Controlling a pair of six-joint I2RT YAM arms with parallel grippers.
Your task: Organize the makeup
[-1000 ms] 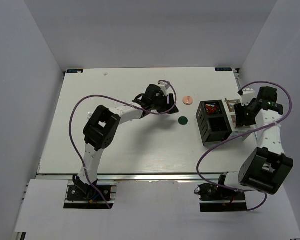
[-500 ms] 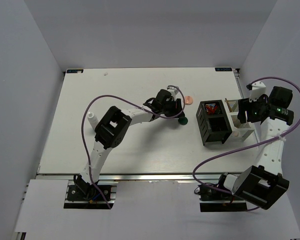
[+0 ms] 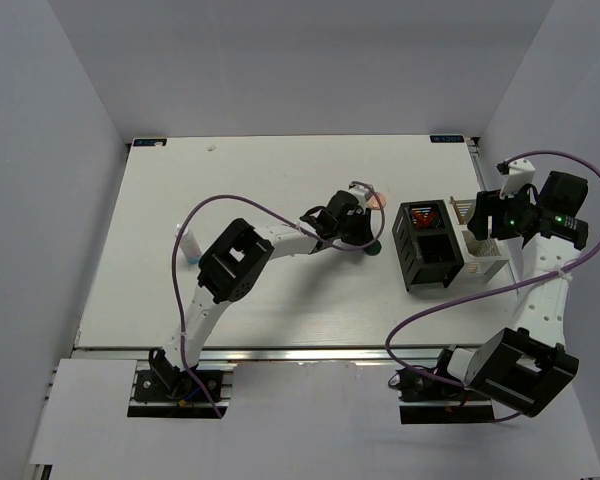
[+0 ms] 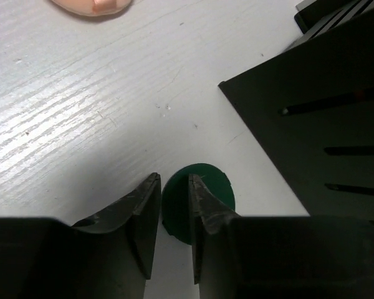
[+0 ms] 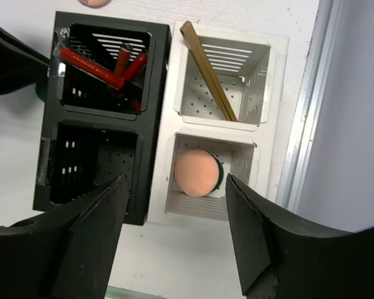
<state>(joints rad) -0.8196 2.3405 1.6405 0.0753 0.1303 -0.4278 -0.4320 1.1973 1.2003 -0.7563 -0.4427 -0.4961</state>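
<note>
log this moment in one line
left gripper: jaws narrow over dark green disc, grip unclear | right gripper: open above compartment box | boxed: red tubes, tan stick, peach disc

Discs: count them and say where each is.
4. Table: peach disc, green disc at the left tool. White bin: second peach over second green. More may be hidden.

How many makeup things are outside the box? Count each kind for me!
Peach-pink disc: 1
Dark green disc: 1
White bottle: 1
Total: 3
</note>
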